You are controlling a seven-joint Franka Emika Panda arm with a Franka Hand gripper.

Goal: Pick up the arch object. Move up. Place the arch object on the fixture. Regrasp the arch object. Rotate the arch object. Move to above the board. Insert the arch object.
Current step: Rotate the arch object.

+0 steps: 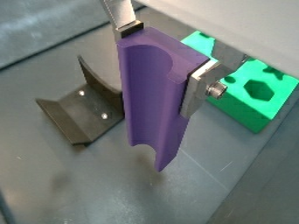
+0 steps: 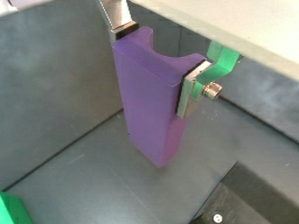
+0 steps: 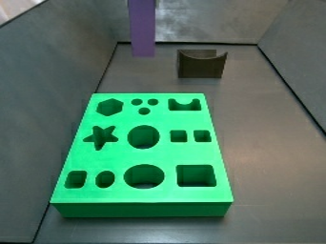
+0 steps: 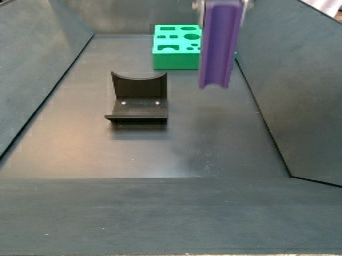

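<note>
Dark grey floor (image 3: 274, 124), grey walls (image 4: 40, 60) around.

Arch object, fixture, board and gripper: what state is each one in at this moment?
Arch object: upright, off the floor, clamped near its top between the silver fingers.
Gripper: above the floor, shut on the arch object.
Fixture: on the floor, unoccupied, apart from the arch object.
Board: flat on the floor, all visible holes unfilled.
</note>
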